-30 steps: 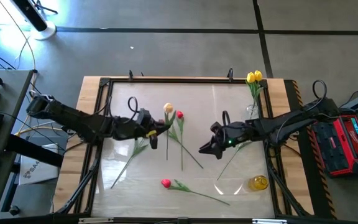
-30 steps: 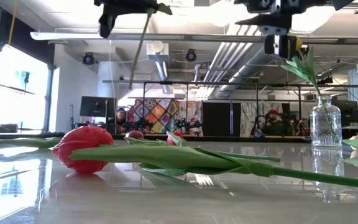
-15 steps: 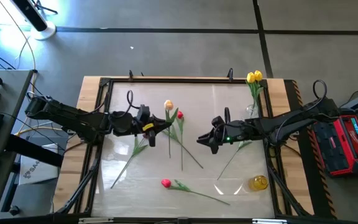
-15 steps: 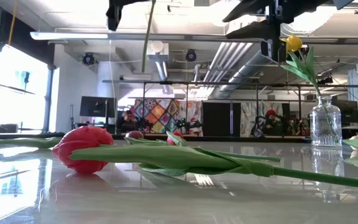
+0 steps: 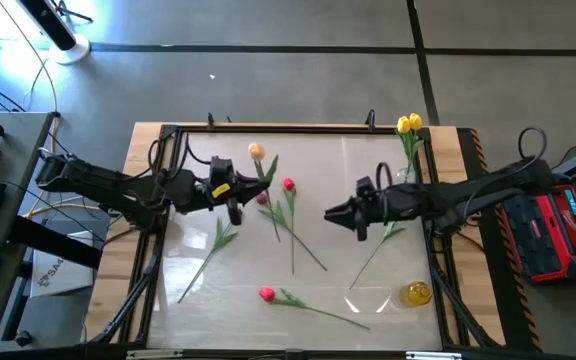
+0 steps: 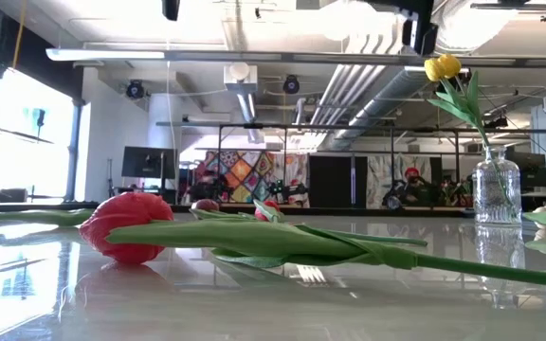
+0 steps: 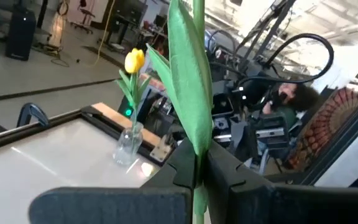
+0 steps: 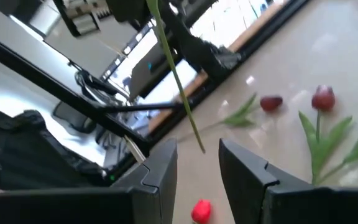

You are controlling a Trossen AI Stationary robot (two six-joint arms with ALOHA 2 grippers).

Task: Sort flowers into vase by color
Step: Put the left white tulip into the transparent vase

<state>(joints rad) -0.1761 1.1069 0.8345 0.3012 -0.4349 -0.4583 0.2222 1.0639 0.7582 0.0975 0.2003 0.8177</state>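
My left gripper (image 5: 240,193) is high over the table's left half, shut on a peach-headed flower (image 5: 256,151) whose leaf (image 7: 188,93) rises past the fingers. My right gripper (image 5: 332,213) hovers open and empty at mid-table, facing the left one; the held flower's stem (image 8: 178,81) hangs beyond its fingers. On the table lie a red-pink flower (image 5: 288,184), a maroon one (image 5: 263,198) and a red one (image 5: 266,294). Yellow flowers (image 5: 408,124) stand in a glass vase (image 6: 496,189) at the far right. My left gripper pinches the flower's green stem and the base of its leaf (image 7: 197,163) between its two fingers. The fingers come in level, across the stem. The flower stands nearly upright, head above the fingers; its lower stem end (image 8: 202,148) hangs free, clear of the table.
More green stems and leaves (image 5: 213,245) lie scattered on the glossy tabletop. A yellow object (image 5: 416,293) lies near the front right corner. The wooden table border (image 5: 458,140) with its black frame runs round the work area. The red flower (image 6: 126,225) lies close before the low camera.
My left gripper has risen and drawn back toward the table's left and far side, still shut on the peach flower, which now stands more upright. My right gripper has also risen and shifted toward the far edge, its fingers still apart.
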